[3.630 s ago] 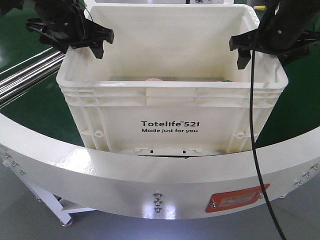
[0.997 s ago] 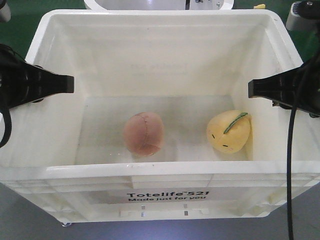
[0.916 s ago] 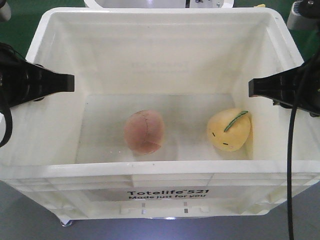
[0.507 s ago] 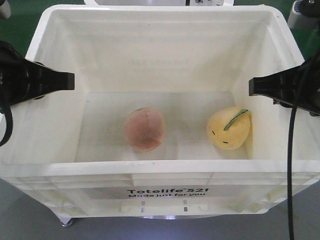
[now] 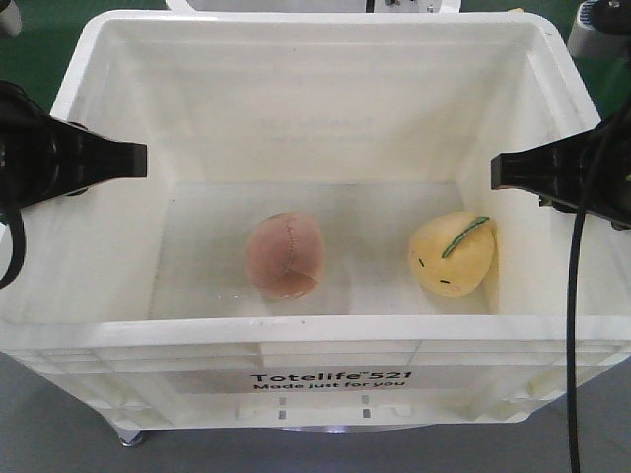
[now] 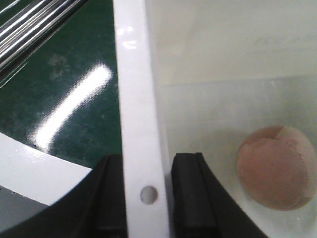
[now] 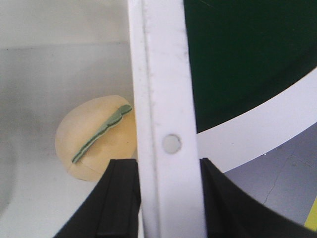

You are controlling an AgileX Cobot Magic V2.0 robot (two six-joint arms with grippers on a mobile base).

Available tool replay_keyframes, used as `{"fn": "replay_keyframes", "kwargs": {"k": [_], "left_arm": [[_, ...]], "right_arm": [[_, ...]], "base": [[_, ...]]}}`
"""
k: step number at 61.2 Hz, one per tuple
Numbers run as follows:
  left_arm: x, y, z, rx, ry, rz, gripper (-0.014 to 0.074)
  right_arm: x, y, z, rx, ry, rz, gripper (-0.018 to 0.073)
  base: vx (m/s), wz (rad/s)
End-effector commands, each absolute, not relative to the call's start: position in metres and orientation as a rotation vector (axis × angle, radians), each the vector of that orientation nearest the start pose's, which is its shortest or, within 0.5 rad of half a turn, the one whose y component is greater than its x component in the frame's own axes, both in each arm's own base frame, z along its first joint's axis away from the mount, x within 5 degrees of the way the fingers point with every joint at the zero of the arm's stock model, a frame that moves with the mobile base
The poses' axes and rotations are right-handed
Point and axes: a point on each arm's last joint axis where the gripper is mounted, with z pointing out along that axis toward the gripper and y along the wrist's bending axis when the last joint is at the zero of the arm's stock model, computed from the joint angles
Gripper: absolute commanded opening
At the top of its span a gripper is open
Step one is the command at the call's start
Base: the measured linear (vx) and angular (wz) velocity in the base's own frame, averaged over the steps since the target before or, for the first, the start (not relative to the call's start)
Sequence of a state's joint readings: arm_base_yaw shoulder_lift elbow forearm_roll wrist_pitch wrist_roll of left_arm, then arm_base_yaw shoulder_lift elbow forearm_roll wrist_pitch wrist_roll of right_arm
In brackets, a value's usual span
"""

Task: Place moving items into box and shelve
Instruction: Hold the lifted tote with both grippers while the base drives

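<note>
Your left gripper (image 6: pixel 146 196) pinches the left rim of the box (image 5: pixel 315 333), one finger inside and one outside. Your right gripper (image 7: pixel 169 198) clamps the right rim the same way. Only thin lips are held, so if one arm leads, the box could tilt or slip free. I can't tell how firmly the fingers bite. Inside, the pink ball (image 5: pixel 285 255) sits mid-floor and the yellow fruit (image 5: pixel 453 253) lies near the right wall. Both are soft and loose, and likely to roll.
</note>
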State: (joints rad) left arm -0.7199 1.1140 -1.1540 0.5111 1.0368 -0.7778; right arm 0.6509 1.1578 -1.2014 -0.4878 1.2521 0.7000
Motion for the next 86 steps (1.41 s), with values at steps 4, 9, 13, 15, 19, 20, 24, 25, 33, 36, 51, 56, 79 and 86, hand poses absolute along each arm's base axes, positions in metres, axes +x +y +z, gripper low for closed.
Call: {"fn": "replay_keyframes", "kwargs": {"k": [4, 9, 13, 15, 19, 20, 24, 25, 33, 36, 51, 56, 79, 86], "left_arm": [[0.1808, -0.1105, 0.4144, 0.106, 2.132, -0.18, 0.015], [0.1808, -0.1105, 0.4144, 0.106, 2.132, -0.18, 0.015], [0.1808, -0.1105, 0.4144, 0.106, 2.132, -0.18, 0.015], [0.1808, -0.1105, 0.4144, 0.106, 2.132, -0.18, 0.015], [0.1808, -0.1105, 0.4144, 0.106, 2.132, -0.18, 0.015], [0.1808, -0.1105, 0.4144, 0.106, 2.132, -0.18, 0.015], [0.1808, -0.1105, 0.4144, 0.106, 2.132, -0.18, 0.015], [0.1808, -0.1105, 0.4144, 0.106, 2.132, -0.18, 0.015], [0.1808, -0.1105, 0.4144, 0.106, 2.132, -0.18, 0.015], [0.1808, -0.1105, 0.4144, 0.106, 2.132, -0.18, 0.015], [0.1808, -0.1105, 0.4144, 0.106, 2.132, -0.18, 0.015], [0.1808, -0.1105, 0.4144, 0.106, 2.132, -0.18, 0.015], [0.1808, -0.1105, 0.4144, 0.106, 2.132, -0.18, 0.015], [0.1808, -0.1105, 0.4144, 0.106, 2.132, -0.18, 0.015]], "right_arm": [[0.1899, 0.0874, 0.403, -0.001, 2.33, -0.113, 0.0152], [0.1899, 0.0874, 0.403, -0.001, 2.33, -0.113, 0.0152], [0.1899, 0.0874, 0.403, -0.001, 2.33, -0.113, 0.0152], [0.1899, 0.0874, 0.403, -0.001, 2.33, -0.113, 0.0152], [0.1899, 0.0874, 0.403, -0.001, 2.33, -0.113, 0.0152], [0.1899, 0.0874, 0.403, -0.001, 2.33, -0.113, 0.0152], [0.1899, 0.0874, 0.403, -0.001, 2.33, -0.113, 0.0152], [0.1899, 0.0874, 0.403, -0.001, 2.33, -0.113, 0.0152], [0.1899, 0.0874, 0.403, -0.001, 2.33, -0.113, 0.0152], [0.1899, 0.0874, 0.403, -0.001, 2.33, -0.113, 0.0152], [0.1899, 0.0874, 0.403, -0.001, 2.33, -0.113, 0.0152], [0.1899, 0.0874, 0.403, -0.001, 2.33, -0.113, 0.0152], [0.1899, 0.0874, 0.403, -0.001, 2.33, -0.113, 0.0152], [0.1899, 0.0874, 0.403, -0.001, 2.33, -0.113, 0.0152]], "base": [[0.0, 0.0], [0.0, 0.0], [0.0, 0.0], [0.0, 0.0], [0.0, 0.0], [0.0, 0.0], [0.0, 0.0], [0.0, 0.0], [0.0, 0.0], [-0.01, 0.02], [-0.03, 0.05], [-0.05, 0.13], [-0.05, 0.27], [-0.07, 0.42]]}}
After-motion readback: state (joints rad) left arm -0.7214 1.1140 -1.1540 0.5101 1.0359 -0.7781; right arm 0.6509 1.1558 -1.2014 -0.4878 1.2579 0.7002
